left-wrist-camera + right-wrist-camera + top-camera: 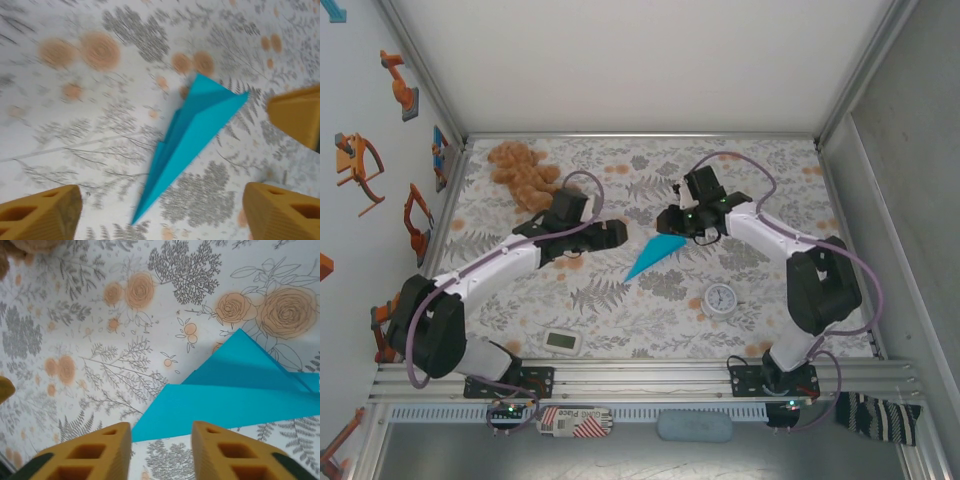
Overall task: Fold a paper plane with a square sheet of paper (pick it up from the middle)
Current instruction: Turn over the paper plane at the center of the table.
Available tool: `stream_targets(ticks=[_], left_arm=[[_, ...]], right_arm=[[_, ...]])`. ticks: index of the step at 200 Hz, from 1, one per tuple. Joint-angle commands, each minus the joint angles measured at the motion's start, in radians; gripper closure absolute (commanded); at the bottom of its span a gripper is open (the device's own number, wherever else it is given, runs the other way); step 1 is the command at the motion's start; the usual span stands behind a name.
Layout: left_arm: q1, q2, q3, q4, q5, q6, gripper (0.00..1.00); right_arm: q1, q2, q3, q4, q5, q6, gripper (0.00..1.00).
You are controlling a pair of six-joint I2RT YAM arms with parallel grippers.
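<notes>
light, crush-prone paper plane point(192, 145) lies free, left end effector point(160, 202) and right end effector point(161, 440) open; centre fold looks safest hold.

Top view: my left arm point(490, 268) runs from its base at 7 o'clock toward 2. My left gripper point(610, 235) points at 3, fingers point(42, 215) spread wide. My right arm point(765, 230) rises from 5 o'clock, folds at the elbow and heads to 10. My right gripper point(668, 222) faces 9, its fingers point(90, 455) partly apart. The two grippers face each other near centre, not touching.
</notes>
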Motion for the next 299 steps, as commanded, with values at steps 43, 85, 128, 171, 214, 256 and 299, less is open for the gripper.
stream_targets(ticks=[43, 85, 128, 171, 214, 256, 299], left_arm=[[0.127, -0.138, -0.076, -0.083, -0.116, 0.043, 0.03], [0.183, -0.171, -0.126, -0.104, -0.124, 0.047, 0.01], [0.198, -0.188, -0.145, -0.096, -0.102, 0.051, 0.02], [0.200, -0.187, -0.152, -0.096, -0.101, 0.056, 0.03], [0.200, -0.181, -0.156, -0.090, -0.090, 0.055, 0.03], [0.200, -0.180, -0.156, -0.088, -0.084, 0.053, 0.04], [0.200, -0.173, -0.151, -0.090, -0.082, 0.053, 0.04]], right_arm=[[0.206, 0.042, 0.114, -0.166, 0.439, 0.400, 0.47], [0.279, 0.198, 0.256, -0.298, 0.615, 0.598, 0.46], [0.318, 0.295, 0.352, -0.403, 0.699, 0.710, 0.45], [0.321, 0.361, 0.376, -0.406, 0.680, 0.752, 0.48], [0.347, 0.378, 0.386, -0.451, 0.707, 0.809, 0.55], [0.349, 0.351, 0.357, -0.474, 0.735, 0.855, 0.59], [0.349, 0.328, 0.341, -0.476, 0.753, 0.862, 0.73]])
